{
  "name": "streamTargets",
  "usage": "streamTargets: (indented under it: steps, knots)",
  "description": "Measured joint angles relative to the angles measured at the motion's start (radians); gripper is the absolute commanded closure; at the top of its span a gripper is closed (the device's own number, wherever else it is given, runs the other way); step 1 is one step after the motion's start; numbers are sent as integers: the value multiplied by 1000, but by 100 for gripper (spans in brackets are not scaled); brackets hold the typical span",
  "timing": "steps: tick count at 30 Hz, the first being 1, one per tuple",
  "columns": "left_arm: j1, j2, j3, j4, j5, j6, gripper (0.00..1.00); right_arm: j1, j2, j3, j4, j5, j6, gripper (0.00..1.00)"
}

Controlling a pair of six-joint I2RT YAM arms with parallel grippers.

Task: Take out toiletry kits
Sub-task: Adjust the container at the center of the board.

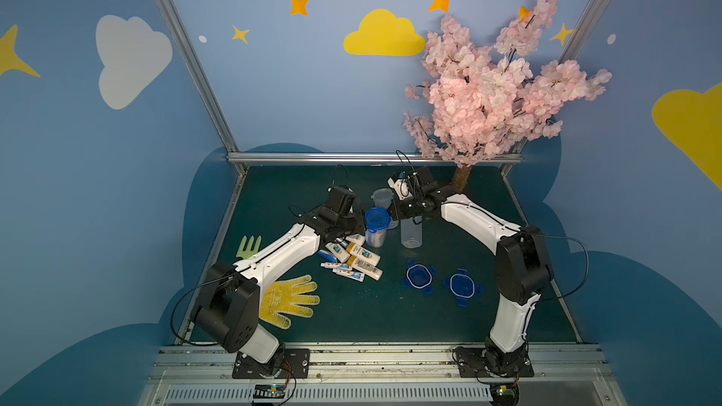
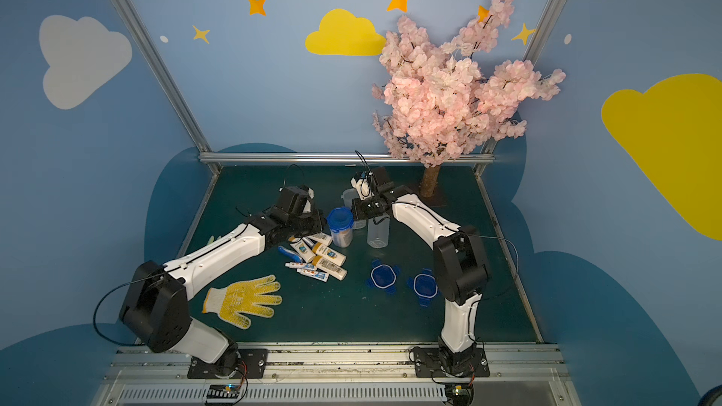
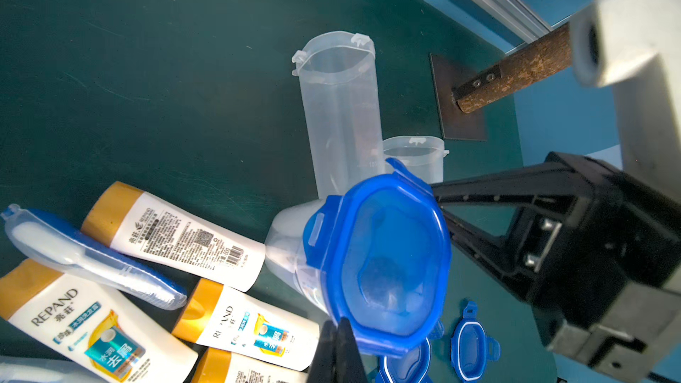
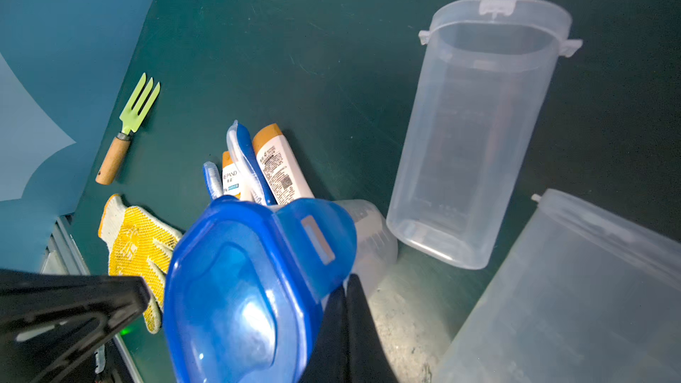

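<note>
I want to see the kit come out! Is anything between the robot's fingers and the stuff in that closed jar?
Yes. The blue lid is on top of the jar, covering the whitish kit inside. The left gripper and right gripper sit shut beside that lid.

The lid is glossy translucent blue plastic, the jars clear frosted plastic, the bottles glossy white, the surface matt green, the trunk rough bark, the glove knitted cloth.

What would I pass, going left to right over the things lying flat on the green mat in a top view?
green fork → yellow glove → toiletry kits in a heap → blue lid → second blue lid
</note>
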Motion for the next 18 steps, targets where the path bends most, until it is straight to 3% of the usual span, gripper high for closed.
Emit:
streamTargets:
  steps: [6,11,18]
  knots:
    - [-31,40,80,1,19,39,98,-28,-1,50,-22,-7,-43,100]
    - [-77,113,193,2,35,101,98,-47,-41,0,-25,-35,-57,99]
    - [-89,173,215,7,37,126,98,-111,-253,-308,129,-206,50,73]
